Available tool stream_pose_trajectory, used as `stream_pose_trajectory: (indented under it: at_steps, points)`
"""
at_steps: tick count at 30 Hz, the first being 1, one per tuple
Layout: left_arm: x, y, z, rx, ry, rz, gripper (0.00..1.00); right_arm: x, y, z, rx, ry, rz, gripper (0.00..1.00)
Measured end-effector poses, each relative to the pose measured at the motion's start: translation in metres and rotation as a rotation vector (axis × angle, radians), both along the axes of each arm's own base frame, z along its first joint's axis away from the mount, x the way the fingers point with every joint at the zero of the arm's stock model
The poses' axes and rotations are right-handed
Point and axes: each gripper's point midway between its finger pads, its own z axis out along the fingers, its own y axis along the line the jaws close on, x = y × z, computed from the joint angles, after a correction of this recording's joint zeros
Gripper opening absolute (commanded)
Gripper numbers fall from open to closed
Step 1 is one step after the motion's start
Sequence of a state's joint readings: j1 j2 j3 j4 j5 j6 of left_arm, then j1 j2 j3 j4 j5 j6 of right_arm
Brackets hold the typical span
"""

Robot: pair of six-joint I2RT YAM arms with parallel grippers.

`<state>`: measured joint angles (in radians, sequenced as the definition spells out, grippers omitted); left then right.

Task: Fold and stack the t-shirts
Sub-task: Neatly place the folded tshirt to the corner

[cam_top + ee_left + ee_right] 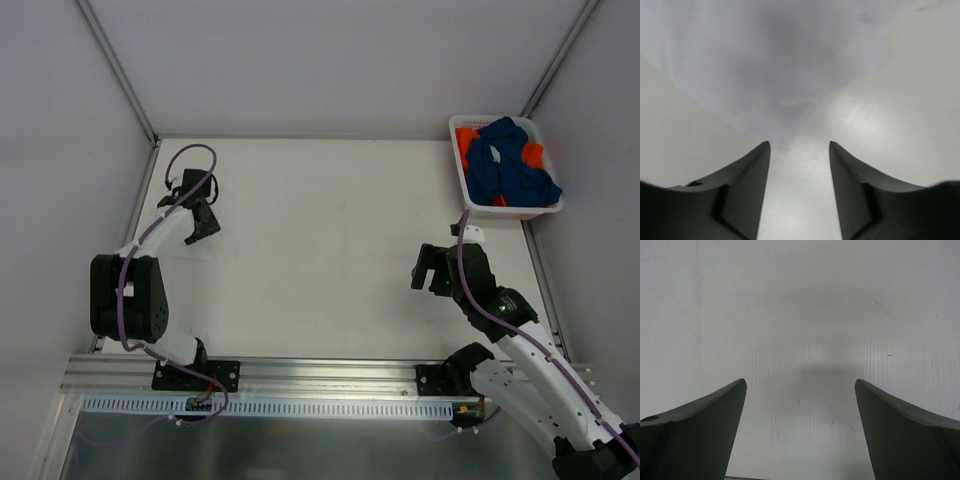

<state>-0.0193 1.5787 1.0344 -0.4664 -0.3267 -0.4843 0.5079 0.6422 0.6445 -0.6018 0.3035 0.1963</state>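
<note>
A dark blue t-shirt (510, 168) lies crumpled in the white basket (461, 172) at the table's far right corner, with bright orange t-shirt cloth (533, 155) showing under and beside it. I see a white t-shirt on the table. My left gripper (204, 222) is open and empty at the far left, low over the white t-shirt's edge; its wrist view (800, 145) shows white cloth on the table. My right gripper (429, 271) is open wide and empty over bare table, nearer than the basket and left of it; its wrist view (800, 382) shows only table.
Pale walls close in the table at the back and on both sides, with metal posts (118, 68) in the far corners. A metal rail (320, 375) carrying both arm bases runs along the near edge.
</note>
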Motion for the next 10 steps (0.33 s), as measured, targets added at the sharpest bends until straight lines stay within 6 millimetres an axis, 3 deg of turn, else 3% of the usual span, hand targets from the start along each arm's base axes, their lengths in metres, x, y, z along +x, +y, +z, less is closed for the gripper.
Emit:
stream_pose_trajectory:
  at_steps: [4,8,10]
  points:
    - [0.018,-0.049,0.077,0.021,-0.276,-0.139,0.70,0.001,0.005,0.004,-0.017,-0.007,0.041,0.99]
    - [0.014,-0.101,0.169,-0.050,-0.580,-0.290,0.69,0.008,0.012,0.026,-0.018,-0.055,0.076,1.00]
    - [0.008,-0.118,0.198,-0.091,-0.676,-0.343,0.68,0.010,0.016,0.032,-0.025,-0.081,0.098,1.00]
